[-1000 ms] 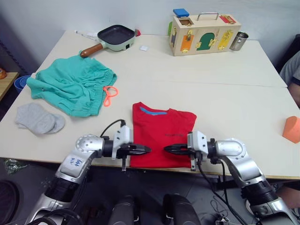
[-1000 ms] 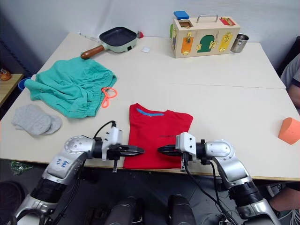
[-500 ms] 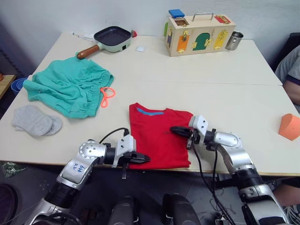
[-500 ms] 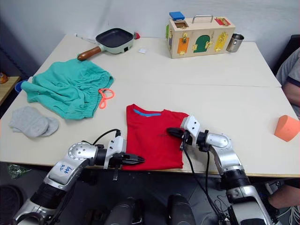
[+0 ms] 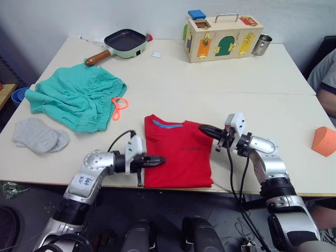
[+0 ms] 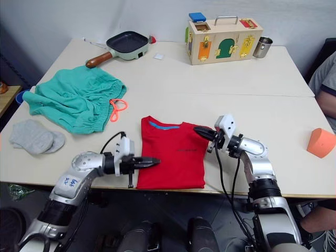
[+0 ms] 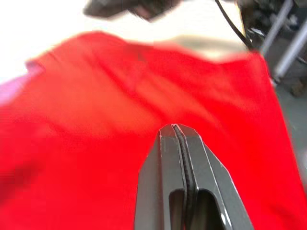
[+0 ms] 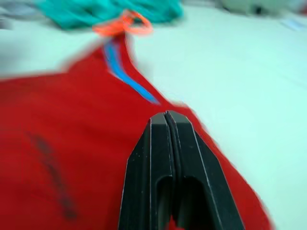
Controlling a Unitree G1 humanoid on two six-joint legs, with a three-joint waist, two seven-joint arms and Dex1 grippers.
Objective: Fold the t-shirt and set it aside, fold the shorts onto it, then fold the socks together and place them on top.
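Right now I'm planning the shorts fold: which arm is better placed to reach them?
Left, probably. The left end effector is on the side where the shorts lie; the right end effector sits beyond the t-shirt.

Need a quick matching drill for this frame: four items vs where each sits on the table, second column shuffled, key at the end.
Things:
1. t-shirt
2. shorts
3. socks
4. frying pan

Places:
A. far edge, left of the wooden latch box
B. near edge, between the two grippers
C. near-left corner
D. left side, orange drawstring beside it

Pairs: 1-B, 2-D, 3-C, 4-A
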